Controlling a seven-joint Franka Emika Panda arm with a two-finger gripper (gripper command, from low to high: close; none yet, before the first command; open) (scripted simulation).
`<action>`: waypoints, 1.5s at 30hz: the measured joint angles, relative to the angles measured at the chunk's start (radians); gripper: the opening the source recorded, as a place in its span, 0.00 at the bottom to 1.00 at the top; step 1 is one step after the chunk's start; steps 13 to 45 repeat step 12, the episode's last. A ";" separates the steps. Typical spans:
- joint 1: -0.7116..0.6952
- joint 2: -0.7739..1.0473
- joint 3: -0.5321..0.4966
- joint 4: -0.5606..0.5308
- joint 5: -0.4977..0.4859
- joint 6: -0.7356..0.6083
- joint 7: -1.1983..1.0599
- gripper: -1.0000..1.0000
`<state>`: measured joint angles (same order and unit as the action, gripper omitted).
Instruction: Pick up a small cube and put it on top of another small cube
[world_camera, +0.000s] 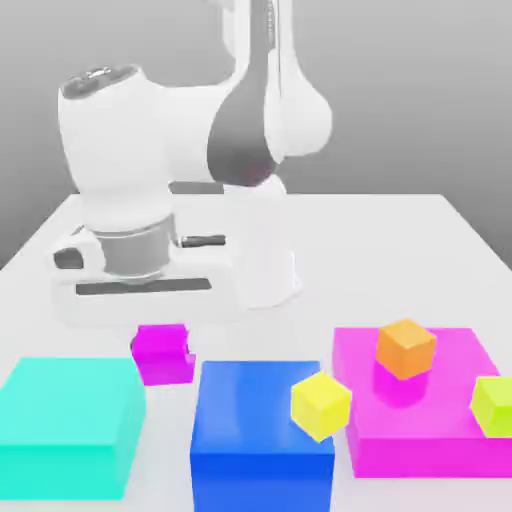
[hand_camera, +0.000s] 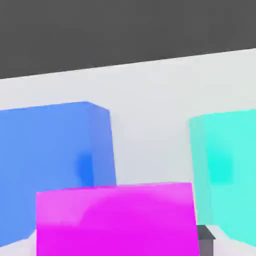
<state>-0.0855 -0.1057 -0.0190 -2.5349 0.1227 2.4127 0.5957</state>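
Seen from the exterior view, the white table (world_camera: 440, 230) carries three large blocks along the near edge: a cyan block (world_camera: 65, 425) at the exterior view's left, a blue block (world_camera: 255, 435) in the middle and a flat magenta block (world_camera: 425, 420) at the right. An orange cube (world_camera: 405, 348) sits on the flat magenta block, a yellow cube (world_camera: 320, 404) shows against the blue block's right corner, and a yellow-green cube (world_camera: 495, 405) lies at the magenta block's right edge. The small cube (world_camera: 163, 353), magenta, sits just below the robot's hand, between the cyan and blue blocks. Turning to the hand view, the small cube (hand_camera: 115, 220) looms close, pinched in the closed gripper (hand_camera: 120, 240), with the blue block (hand_camera: 50, 160) and cyan block (hand_camera: 225, 170) beyond it on either side.
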 joint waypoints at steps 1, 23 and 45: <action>0.025 -0.010 0.028 0.015 -0.013 -0.023 0.037 0.00; 0.115 0.071 0.148 0.012 -0.111 0.075 0.191 1.00; 0.115 0.071 0.148 0.012 -0.111 0.075 0.191 1.00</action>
